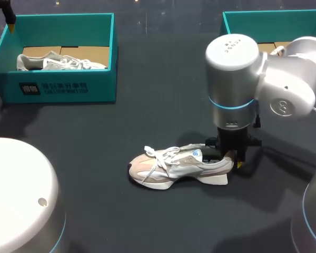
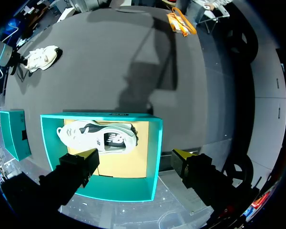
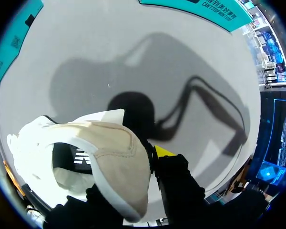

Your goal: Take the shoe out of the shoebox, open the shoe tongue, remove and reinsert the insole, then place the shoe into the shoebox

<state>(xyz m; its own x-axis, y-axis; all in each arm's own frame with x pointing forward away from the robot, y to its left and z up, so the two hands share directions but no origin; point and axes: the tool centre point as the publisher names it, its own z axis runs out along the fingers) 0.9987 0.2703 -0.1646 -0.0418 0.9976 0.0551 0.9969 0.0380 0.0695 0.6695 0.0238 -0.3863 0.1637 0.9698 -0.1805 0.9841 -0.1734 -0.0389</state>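
Two claws, three views.

**Head view:** the shoe [image 1: 179,166] stands on its sole near the middle of the dark desk [image 1: 147,110], outside both boxes. The right claw [image 1: 230,157] sits at its heel. A shoebox [image 1: 58,87] at the far left holds a second shoe [image 1: 60,62], and another box [image 1: 237,21] stands at the far right.

**Left wrist view:** the left claw [image 2: 136,156] hangs spread wide and empty above the shoebox.

**Right wrist view:** the right claw pinches the heel collar, with one finger [image 3: 162,151] outside it and the other largely hidden.

**Handling, as judged:** the shoe looks light. Its soft upper would buckle under a grip, while the heel and sole look stiffer, so the heel is the sound hold. The desk is flat and matte, and both boxes stand well apart from the shoe.
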